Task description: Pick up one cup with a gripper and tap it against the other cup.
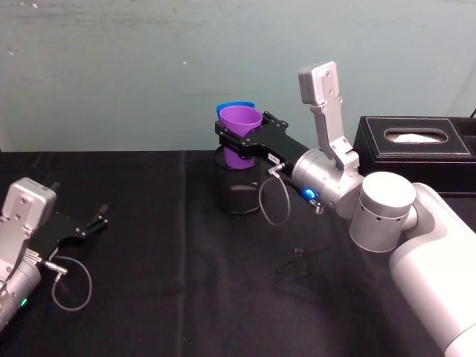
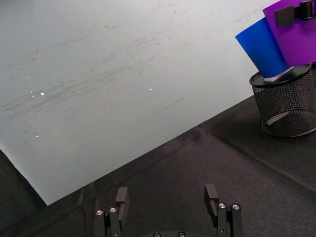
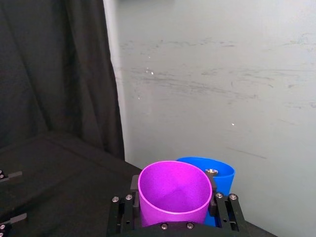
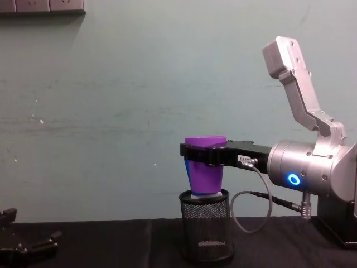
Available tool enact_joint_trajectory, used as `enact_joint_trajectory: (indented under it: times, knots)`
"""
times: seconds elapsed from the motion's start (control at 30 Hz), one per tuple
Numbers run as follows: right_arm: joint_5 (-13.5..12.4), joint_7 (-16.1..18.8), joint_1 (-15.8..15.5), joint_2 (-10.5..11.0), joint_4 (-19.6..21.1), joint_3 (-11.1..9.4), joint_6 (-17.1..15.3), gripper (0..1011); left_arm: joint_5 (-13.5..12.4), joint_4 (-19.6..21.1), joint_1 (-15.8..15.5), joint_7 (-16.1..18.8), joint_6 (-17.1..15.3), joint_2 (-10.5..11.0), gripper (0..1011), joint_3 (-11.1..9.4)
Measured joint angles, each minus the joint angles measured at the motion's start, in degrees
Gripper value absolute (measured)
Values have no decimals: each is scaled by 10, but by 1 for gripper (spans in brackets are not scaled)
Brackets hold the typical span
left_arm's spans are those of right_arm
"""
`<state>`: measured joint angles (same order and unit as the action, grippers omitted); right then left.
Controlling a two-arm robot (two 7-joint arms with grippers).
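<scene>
**Head view:** black cloth (image 1: 149,275) covers the table, w/ a fold line running front to back near centre. Behind it is a pale teal wall (image 1: 111,67), scuffed. R gripper (image 1: 242,134) comes in from the right, clamped on the purple cup (image 1: 242,121), which is held upright above a black mesh holder (image 1: 236,192). Blue cup (image 1: 236,105) sits just behind, its rim peeking over. Black tissue box (image 1: 416,152) at far right. L gripper (image 1: 93,223) is low at the left, well apart from both cups.

**L wrist view:** L gripper (image 2: 166,197) has its jaws apart, w/ bare cloth (image 2: 212,163) beyond them. Cloth meets wall (image 2: 123,74) in a straight edge; the wall has scratches & small white specks. Blue cup (image 2: 260,47) has its base on top of the mesh holder (image 2: 286,106). Purple cup (image 2: 296,34) is right against it; touching or a hairline gap, can't tell.

**R wrist view:** purple cup (image 3: 173,190) is gripped between the fingers (image 3: 134,183), mouth facing the camera, w/ blue cup (image 3: 222,173) just beyond. Wall (image 3: 222,74) shows horizontal scuffs, & a black curtain (image 3: 49,74) hangs beside it.

**Chest view:** purple cup (image 4: 205,164) has its base about level w/ the holder (image 4: 205,229) rim. R gripper (image 4: 203,152) grips near the cup's top, & a blue ring light (image 4: 292,179) glows on the arm. White sockets (image 4: 50,5) are top-left on the wall (image 4: 111,111). L gripper (image 4: 25,245) is bottom-left, by the cloth (image 4: 111,240).
</scene>
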<state>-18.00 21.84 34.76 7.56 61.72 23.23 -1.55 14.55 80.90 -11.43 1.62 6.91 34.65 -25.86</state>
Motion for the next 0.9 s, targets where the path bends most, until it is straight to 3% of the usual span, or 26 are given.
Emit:
enact_joint_trajectory:
  times: [0.9]
  knots:
    - [0, 0, 0, 0, 0, 0, 0, 746, 0, 0, 0, 0, 0, 0, 1000, 0]
